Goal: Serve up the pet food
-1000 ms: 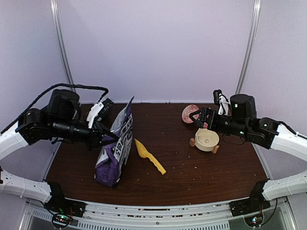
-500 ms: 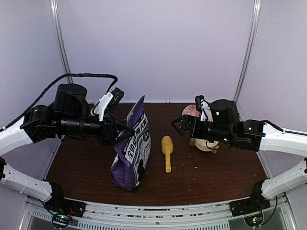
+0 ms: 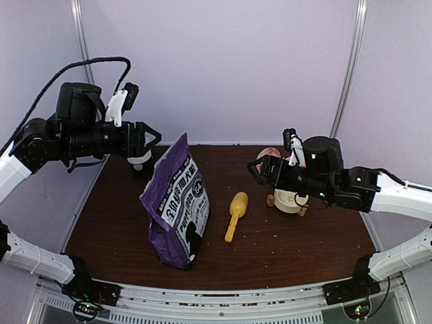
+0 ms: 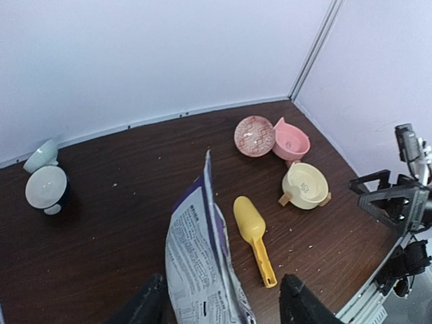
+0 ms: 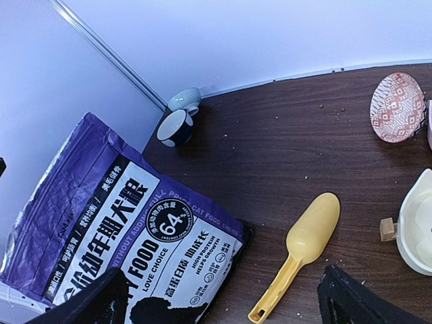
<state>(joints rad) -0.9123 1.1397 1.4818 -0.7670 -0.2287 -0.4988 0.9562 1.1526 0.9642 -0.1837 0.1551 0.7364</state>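
Two tools gape empty. Above: left tool (image 3: 150, 145) over the bag (image 3: 177, 202), right tool (image 3: 255, 169) past the scoop (image 3: 234, 210) beside it. Left wrist: bag's top between my fingers (image 4: 145, 307), untouched. Right wrist: pet food unseen, presumably bagged; I'd grab the scoop's handle squarely.

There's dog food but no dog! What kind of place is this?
Probably a robot lab booth, not a home: two robot arms bolted to a table, plain walls close around it, and a food bag, scoop and bowls set out.
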